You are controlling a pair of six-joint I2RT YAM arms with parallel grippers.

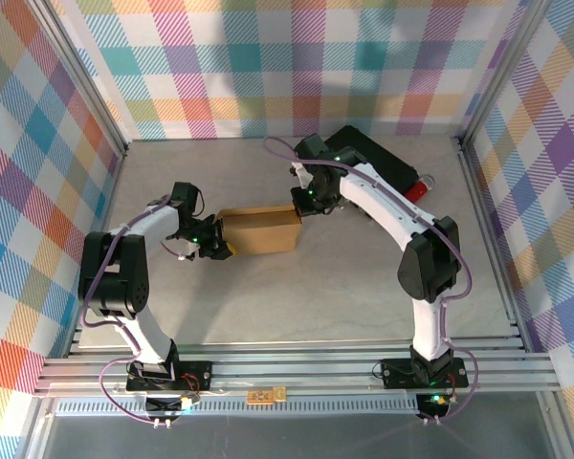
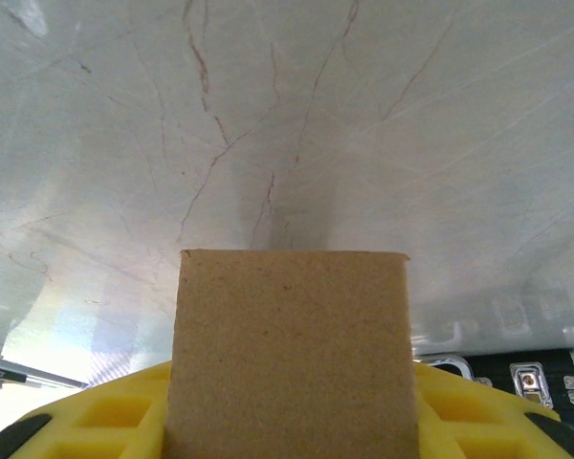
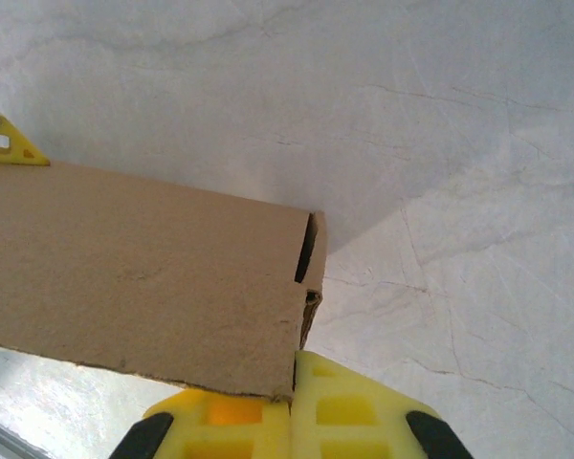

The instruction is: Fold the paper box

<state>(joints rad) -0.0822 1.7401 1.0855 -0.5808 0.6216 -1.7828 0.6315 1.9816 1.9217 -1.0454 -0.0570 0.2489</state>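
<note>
Arms reach inward, left tool [image 1: 222,246] facing right tool [image 1: 302,207], whose fingers meet

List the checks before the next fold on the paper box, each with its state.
1. Position: the paper box lies between the two grippers: ok.
2. Grip of the right gripper, closed on the box's end corner: ok.
3. Grip of the left gripper on the other end: ok; cardboard fills its finger gap.
4. Box corner seam closed: not ok; a dark gap shows.
5. Clearance from the black case: ok.
</note>
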